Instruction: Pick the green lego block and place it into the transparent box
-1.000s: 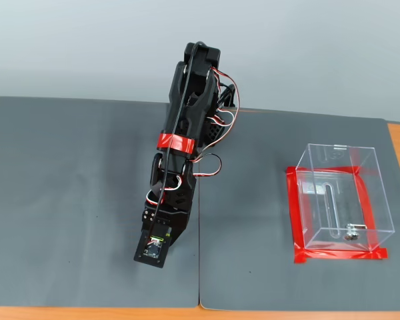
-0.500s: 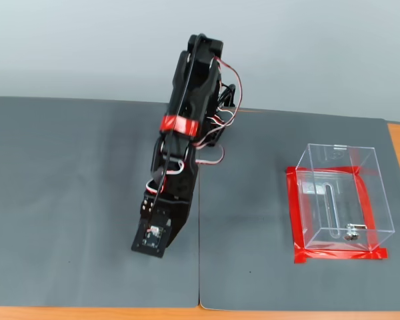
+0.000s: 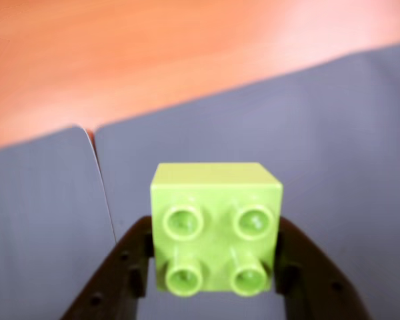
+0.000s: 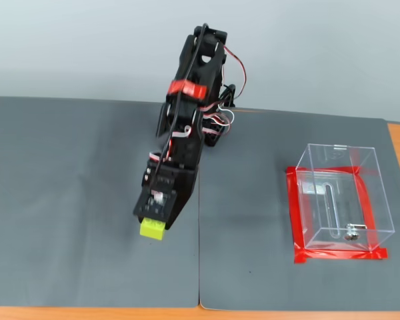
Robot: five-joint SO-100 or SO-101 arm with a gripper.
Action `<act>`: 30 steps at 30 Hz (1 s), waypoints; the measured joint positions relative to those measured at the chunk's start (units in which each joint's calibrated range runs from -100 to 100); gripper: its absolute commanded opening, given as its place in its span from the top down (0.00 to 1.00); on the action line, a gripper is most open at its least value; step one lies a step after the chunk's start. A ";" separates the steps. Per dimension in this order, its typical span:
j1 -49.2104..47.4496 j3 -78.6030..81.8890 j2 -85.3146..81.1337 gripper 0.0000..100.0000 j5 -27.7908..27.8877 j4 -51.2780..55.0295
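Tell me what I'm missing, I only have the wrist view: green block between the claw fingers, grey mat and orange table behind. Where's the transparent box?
Observer: In the fixed view the transparent box stands on the right-hand mat, well to the right of the claw, with red tape around its base.
Operator: Is the box open and empty?
Observer: I can't tell about a lid; a small metal piece sits inside near the front wall.
Operator: Is the block off the mat?
Observer: The green lego block shows below the claw's tip over the left-hand mat; it has lifted clear.
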 measured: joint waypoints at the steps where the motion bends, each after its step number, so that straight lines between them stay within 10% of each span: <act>1: 0.00 -1.08 -0.85 0.96 0.00 0.09; 30: -39.65 -19.22 -3.82 0.96 0.00 12.84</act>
